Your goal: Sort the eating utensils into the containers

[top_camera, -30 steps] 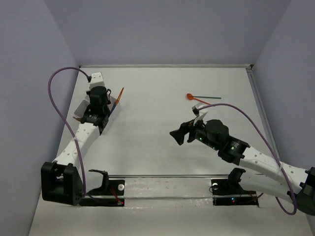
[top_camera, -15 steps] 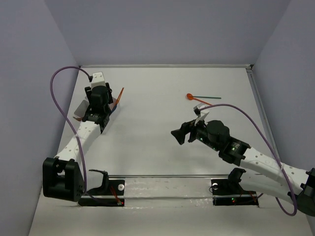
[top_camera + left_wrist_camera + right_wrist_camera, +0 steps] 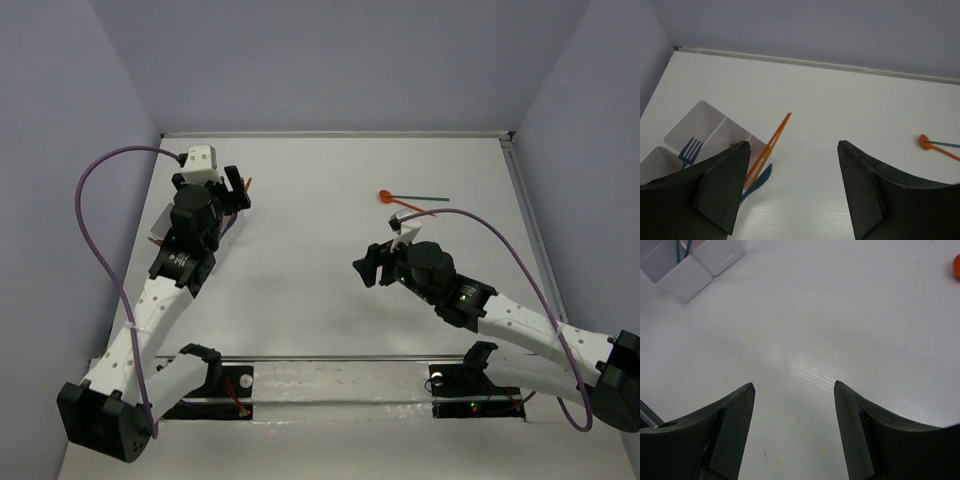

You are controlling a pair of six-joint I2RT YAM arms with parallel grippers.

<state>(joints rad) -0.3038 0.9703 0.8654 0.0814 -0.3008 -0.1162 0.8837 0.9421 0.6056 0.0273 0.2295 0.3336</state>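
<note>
The white divided containers tray [image 3: 705, 117] lies at the left, mostly under my left arm in the top view [image 3: 162, 222]. One compartment holds a blue fork [image 3: 690, 150]. Two orange sticks [image 3: 771, 142] lean out over its rim, their tip showing from above [image 3: 247, 184], and a blue utensil [image 3: 760, 177] pokes out below them. My left gripper [image 3: 792, 145] hangs open just right of the tray, holding nothing. An orange spoon [image 3: 385, 196] and a green stick [image 3: 422, 197] lie at the far right. My right gripper [image 3: 378, 255] is open over bare table [image 3: 793, 385].
The table's back edge [image 3: 805, 62] meets the purple wall. A raised rail [image 3: 520, 200] runs along the right side. Purple cables [image 3: 95, 190] loop from both arms. A corner of the tray [image 3: 685, 275] shows at the top left of the right wrist view.
My left gripper has opened and pulled up. The right gripper's jaws have narrowed a little and it has edged forward.
</note>
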